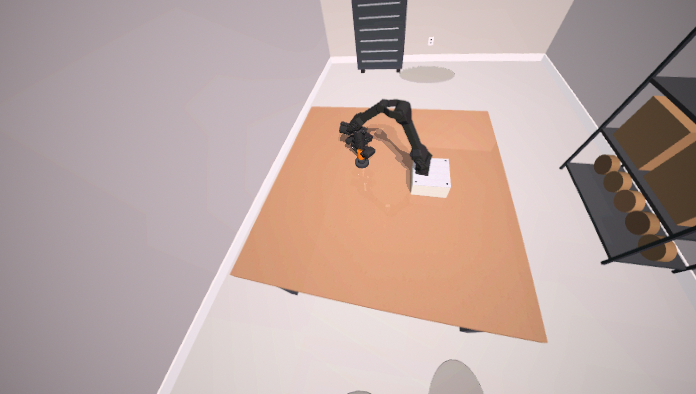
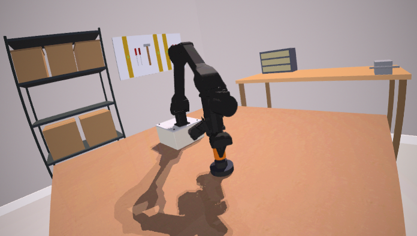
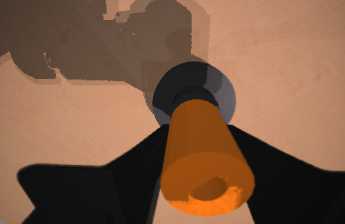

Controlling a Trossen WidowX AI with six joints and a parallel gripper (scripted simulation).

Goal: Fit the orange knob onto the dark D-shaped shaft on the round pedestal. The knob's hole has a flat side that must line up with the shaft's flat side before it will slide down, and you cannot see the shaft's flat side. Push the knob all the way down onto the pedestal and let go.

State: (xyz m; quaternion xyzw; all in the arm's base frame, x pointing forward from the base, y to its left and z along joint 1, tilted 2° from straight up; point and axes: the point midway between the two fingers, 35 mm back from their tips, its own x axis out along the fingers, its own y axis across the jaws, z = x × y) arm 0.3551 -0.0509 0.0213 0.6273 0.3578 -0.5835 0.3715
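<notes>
The orange knob is upright between the two black fingers. My gripper is shut on it, one finger on each side in the wrist view. The dark round pedestal stands on the table under the knob. The knob's lower end is at the top of the narrower dark part in the pedestal's middle, above the wide base. The shaft and its flat side are hidden. The knob's top shows a hole, partly in shadow.
A white box, which carries the arm's base, stands on the wooden table. The arm arches from it to the pedestal. Shelving, a drawer cabinet and a workbench stand beyond the table.
</notes>
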